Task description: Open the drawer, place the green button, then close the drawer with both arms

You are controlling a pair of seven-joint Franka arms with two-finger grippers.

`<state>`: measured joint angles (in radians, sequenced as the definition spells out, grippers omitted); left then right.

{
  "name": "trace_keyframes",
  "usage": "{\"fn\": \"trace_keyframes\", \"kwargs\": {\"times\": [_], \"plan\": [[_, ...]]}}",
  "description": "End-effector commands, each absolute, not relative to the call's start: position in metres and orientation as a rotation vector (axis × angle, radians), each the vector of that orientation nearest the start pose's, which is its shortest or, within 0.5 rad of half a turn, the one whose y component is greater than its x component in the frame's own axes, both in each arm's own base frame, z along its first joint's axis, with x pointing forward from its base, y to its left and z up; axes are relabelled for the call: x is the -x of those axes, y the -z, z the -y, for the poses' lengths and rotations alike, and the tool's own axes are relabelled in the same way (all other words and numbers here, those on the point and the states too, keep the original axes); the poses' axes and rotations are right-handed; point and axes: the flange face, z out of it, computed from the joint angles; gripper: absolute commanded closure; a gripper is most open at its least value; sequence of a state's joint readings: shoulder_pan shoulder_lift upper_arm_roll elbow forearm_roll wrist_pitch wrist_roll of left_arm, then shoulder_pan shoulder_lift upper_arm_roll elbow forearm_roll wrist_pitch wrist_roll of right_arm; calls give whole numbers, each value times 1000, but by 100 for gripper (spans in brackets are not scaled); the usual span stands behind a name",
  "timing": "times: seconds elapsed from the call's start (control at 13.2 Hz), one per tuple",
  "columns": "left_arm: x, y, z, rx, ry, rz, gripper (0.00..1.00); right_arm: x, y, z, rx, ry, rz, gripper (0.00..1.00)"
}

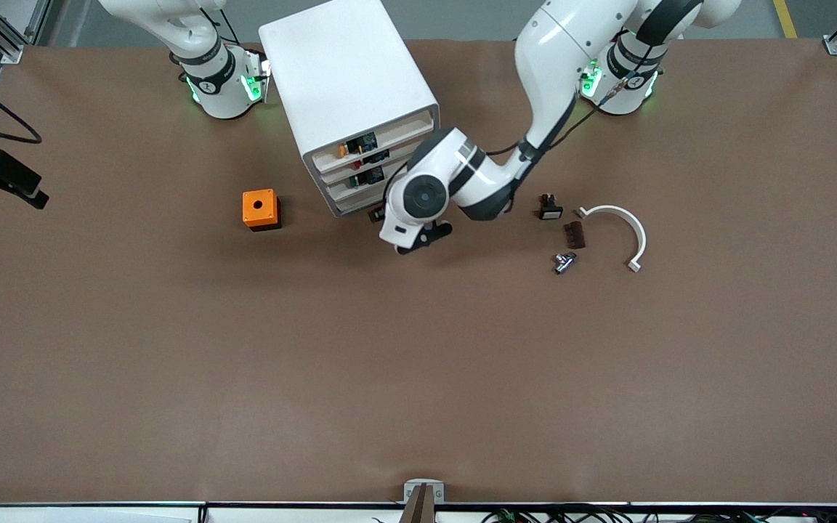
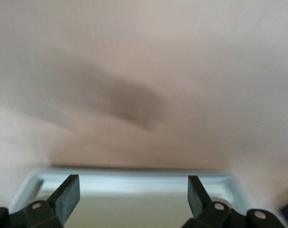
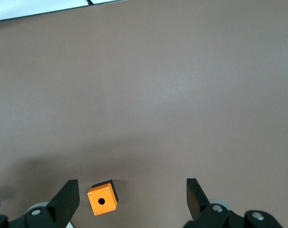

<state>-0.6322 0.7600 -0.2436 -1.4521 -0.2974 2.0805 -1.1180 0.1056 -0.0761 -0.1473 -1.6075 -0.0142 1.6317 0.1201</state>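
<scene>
Both grippers spread: left gripper (image 2: pixel 133 198) at the front of the cabinet (image 1: pixel 349 94) by its lower drawers, right gripper (image 3: pixel 132 200) high above the table

Even, bright overhead light covers the brown table (image 1: pixel 418 378), sharp to every edge, with short soft shadows. The left wrist view is washed out and blurred, one smeared dark shadow mid-frame. The right wrist view is clear, dimmer near its fingertips (image 3: pixel 68 199).
</scene>
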Motion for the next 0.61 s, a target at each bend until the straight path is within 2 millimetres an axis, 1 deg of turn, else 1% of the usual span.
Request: {"fn": "trace_keyframes", "kwargs": {"times": [0.0,0.08,0.15,0.23,0.38,0.53], "plan": [[-525,-273,490,3161,-507,734,0,-526,-656,29,3149,164,-224,0],[-544,-285,469,3168,-441,747,0,-522,-658,30,3148,157,-227,0],[-561,-306,451,3183,-376,770,0,-522,-658,30,3150,159,-227,0],[-570,-325,439,3188,-320,777,0,-524,-656,30,3150,155,-229,0],[-592,-368,405,3198,-150,769,0,-523,-657,31,3148,152,-234,0],[-604,-411,367,3187,-109,780,0,-522,-659,31,3150,154,-232,0]]}}
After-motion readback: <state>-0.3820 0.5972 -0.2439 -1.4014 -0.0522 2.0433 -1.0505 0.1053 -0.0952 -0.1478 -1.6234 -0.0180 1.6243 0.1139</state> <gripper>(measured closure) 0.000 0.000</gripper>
